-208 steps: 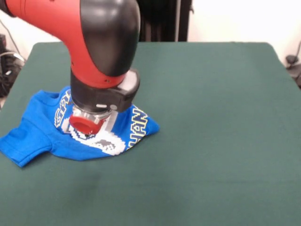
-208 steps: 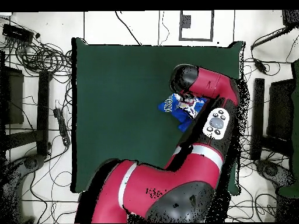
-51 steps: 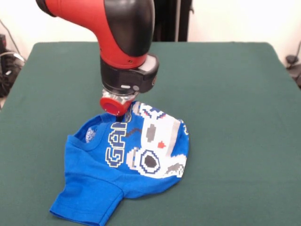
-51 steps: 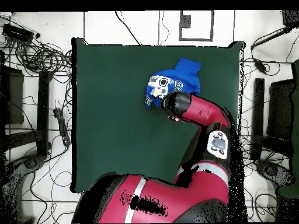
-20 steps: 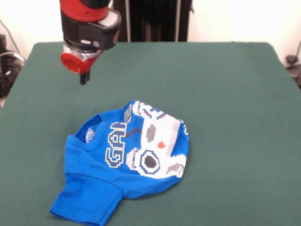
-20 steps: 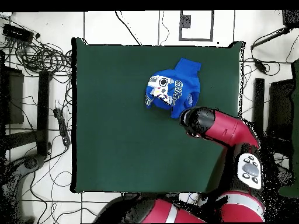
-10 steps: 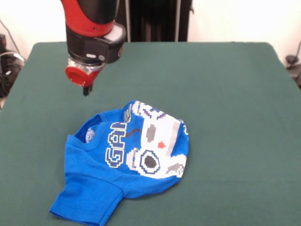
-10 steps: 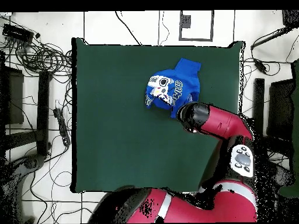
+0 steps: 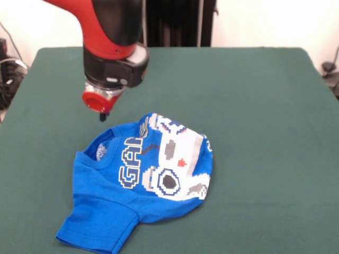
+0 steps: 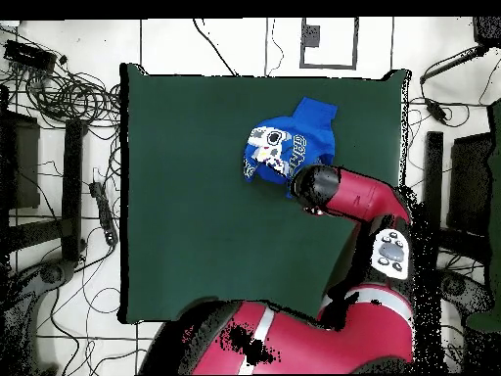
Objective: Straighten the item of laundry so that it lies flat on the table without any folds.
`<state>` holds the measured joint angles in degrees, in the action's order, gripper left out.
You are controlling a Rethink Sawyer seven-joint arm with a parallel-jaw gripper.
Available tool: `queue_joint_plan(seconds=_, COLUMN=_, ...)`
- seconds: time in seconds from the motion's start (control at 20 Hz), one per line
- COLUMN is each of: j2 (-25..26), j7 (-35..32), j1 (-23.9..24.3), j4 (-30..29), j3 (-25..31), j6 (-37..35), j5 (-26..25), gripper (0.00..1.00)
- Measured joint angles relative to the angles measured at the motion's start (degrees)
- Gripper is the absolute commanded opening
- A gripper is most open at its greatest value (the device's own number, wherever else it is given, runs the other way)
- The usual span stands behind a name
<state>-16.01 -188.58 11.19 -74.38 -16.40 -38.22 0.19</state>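
The small bright blue soft-cloth T-shirt (image 9: pixel 140 177) with the blocky white-grey controller print is bunched into a rounded, folded lump on the big dark green fabric-clad table (image 9: pixel 254 106), at the near left in the front view. The red-and-black arm's gripper (image 9: pixel 103 115) hangs just off the shirt's far-left edge, holding nothing; it's pressed together. Loads of bare table to the right and far side.

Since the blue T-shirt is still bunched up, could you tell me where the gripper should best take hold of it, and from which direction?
Probably the folded-under edge of the T-shirt beside the pixel print, at the picture's right in the front view. The gripper hangs above the table near the collar; coming straight down on that rounded edge and pulling outward should open the fold.
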Motion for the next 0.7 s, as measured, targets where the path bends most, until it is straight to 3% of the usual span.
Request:
queue_joint_plan(seconds=0.4, j2=4.4, j7=0.0, j1=-2.0, j4=4.1, j3=0.0, j6=-0.4, j5=1.1, gripper=0.00)
queue_joint_plan(seconds=0.7, j2=4.8, j7=0.0, j1=-2.0, j4=5.6, j3=-0.4, j6=-3.0, j5=1.4, gripper=0.00)
